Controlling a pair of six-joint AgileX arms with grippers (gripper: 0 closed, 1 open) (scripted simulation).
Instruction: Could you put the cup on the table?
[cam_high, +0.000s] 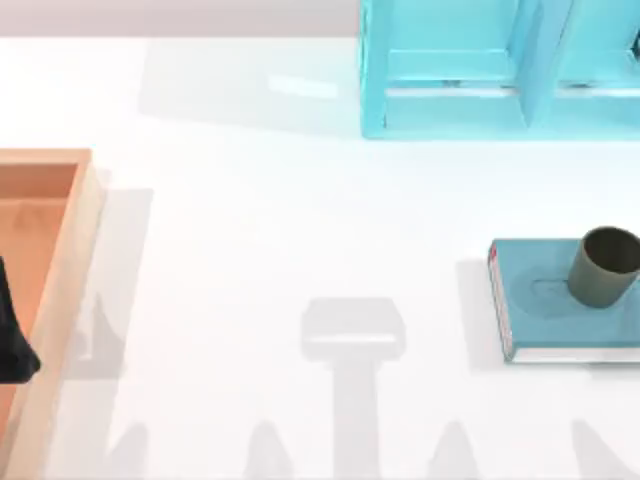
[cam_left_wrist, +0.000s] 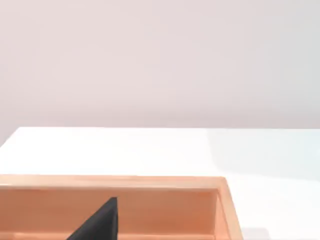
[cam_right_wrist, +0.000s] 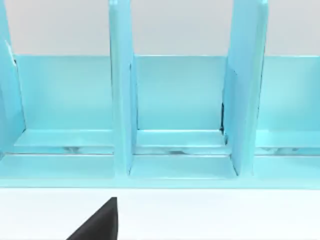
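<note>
The cup stands upright on a teal book at the table's right side. The left arm is parked over the wooden tray at the left edge; its claw's opening cannot be told. The right wrist view faces a light-blue divided rack. No writing is legible.

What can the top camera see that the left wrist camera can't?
From above: the cup standing upright on the teal book at the table's right, and the light blue rack at the far edge. The left wrist view adds the pale wall beyond the table. Both share the wooden tray and the white table.
</note>
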